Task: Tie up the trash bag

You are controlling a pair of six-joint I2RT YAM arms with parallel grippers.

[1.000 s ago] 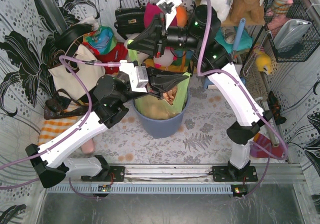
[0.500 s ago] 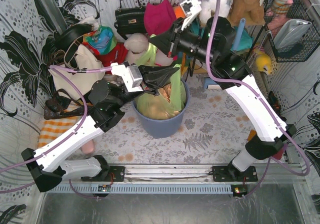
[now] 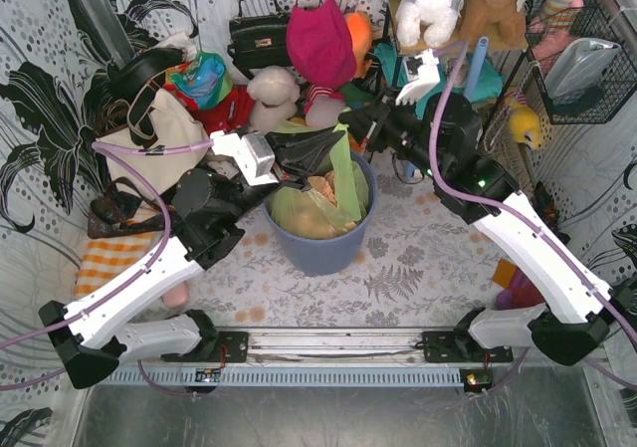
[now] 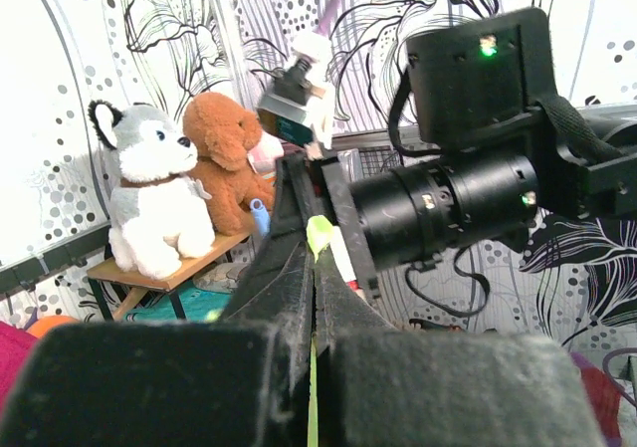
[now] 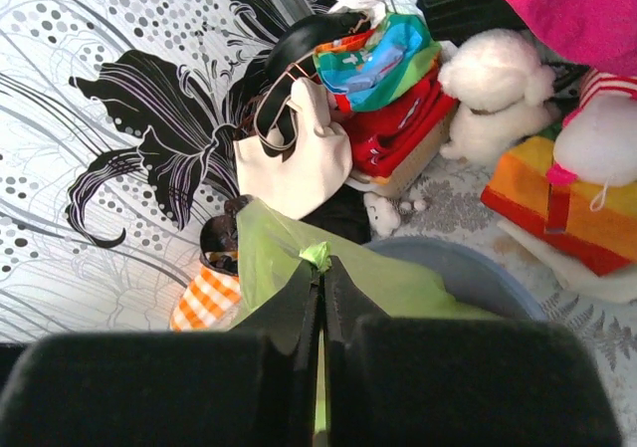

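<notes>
Two pairs of black, wedge-shaped fingers, the left fingers (image 4: 297, 263) and the right fingers (image 5: 299, 300), are clamped shut on crinkled tufts of the thin, translucent light-green trash bag (image 3: 345, 180). Below them the bag sags in a round blue-grey plastic bin (image 3: 320, 255), holding crumpled brown paper (image 3: 326, 190).

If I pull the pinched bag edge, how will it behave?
Likely floppy: the bag rises as a thin, creased strip from the bin. Probably light: only crumpled paper shows inside. The film may slip or tear where pinched.
</notes>
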